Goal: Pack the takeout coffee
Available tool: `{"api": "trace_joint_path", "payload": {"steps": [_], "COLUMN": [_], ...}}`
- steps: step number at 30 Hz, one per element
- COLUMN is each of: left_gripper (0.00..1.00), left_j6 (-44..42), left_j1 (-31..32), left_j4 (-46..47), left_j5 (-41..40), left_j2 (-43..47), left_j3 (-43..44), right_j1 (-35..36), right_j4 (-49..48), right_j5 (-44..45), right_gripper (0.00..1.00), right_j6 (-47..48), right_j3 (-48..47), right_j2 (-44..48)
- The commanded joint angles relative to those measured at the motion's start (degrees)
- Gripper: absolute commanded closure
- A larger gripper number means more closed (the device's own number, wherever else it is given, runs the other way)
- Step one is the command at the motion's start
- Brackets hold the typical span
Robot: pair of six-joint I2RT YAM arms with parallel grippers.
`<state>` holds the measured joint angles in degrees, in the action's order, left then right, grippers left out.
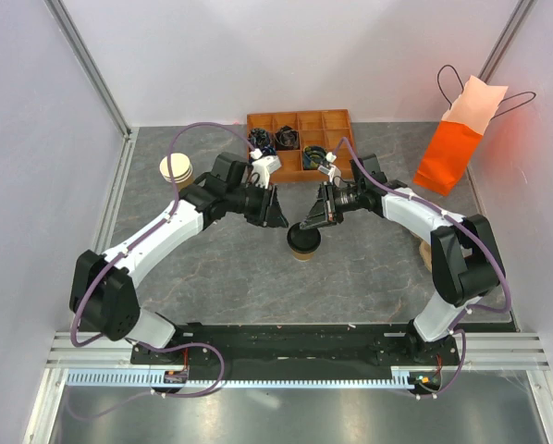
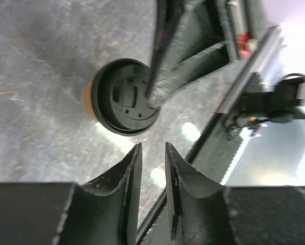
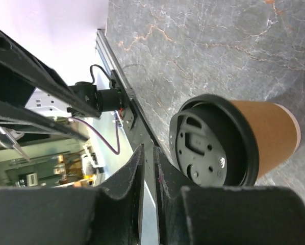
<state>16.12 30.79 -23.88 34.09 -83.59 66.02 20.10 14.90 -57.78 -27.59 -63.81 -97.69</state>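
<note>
Mid-table, top view: takeout coffee (image 1: pixel 304 243) stands upright, my left gripper (image 1: pixel 278 219) and right gripper (image 1: pixel 311 222) close over it.
Left wrist: my fingers slightly apart, holding nothing; the lid's raised marks are too blurred to read.
Right wrist: fingers narrowly parted, empty, the cup just beside them.

One takeout coffee (image 1: pixel 303 242) stands mid-surface (image 1: pixel 369 268), and one stack of lidless cups (image 1: pixel 176 169) sits at ten o'clock. One divided brown tray (image 1: pixel 267 123) lies at twelve o'clock, its dark contents too small to count, and one orange paper bag (image 1: pixel 448 153) at two o'clock. The left gripper (image 1: pixel 278 220) and right gripper (image 1: pixel 306 225) make two.
</note>
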Motion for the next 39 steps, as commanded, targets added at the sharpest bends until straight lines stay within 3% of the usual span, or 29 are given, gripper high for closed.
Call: {"api": "trace_joint_path", "payload": {"steps": [1, 10, 14, 22, 31, 39], "left_gripper": [0.7, 0.65, 0.62, 0.7, 0.75, 0.76], "left_j6": [-8.4, -15.9, -19.5, -23.9, -23.5, -21.5], "left_j1": [3.8, 11.1, 11.9, 12.3, 12.4, 12.4], "left_j4": [-8.0, -15.0, -15.9, -18.7, -19.0, -13.0], "left_j5": [-11.8, -24.9, -25.7, -30.1, -24.3, -21.3], "left_j2": [-3.6, -9.4, -12.0, -13.4, -14.8, -19.3], "left_j3": [8.9, 17.0, 18.8, 25.5, 24.4, 15.8], "right_j1": [0.2, 0.2, 0.2, 0.1, 0.2, 0.0], "right_j4": [6.7, 7.2, 7.2, 7.2, 7.2, 7.2], "right_j5": [4.9, 8.5, 8.9, 9.2, 9.4, 9.2], "right_gripper": [0.83, 0.85, 0.85, 0.85, 0.86, 0.86], "right_j6": [5.4, 7.2, 7.3, 7.3, 6.9, 7.3], "right_j3": [-0.5, 2.1, 2.3, 2.3, 2.0, 2.4], "right_j2": [2.8, -0.7, -1.7, -1.9, -2.7, -4.1]}}
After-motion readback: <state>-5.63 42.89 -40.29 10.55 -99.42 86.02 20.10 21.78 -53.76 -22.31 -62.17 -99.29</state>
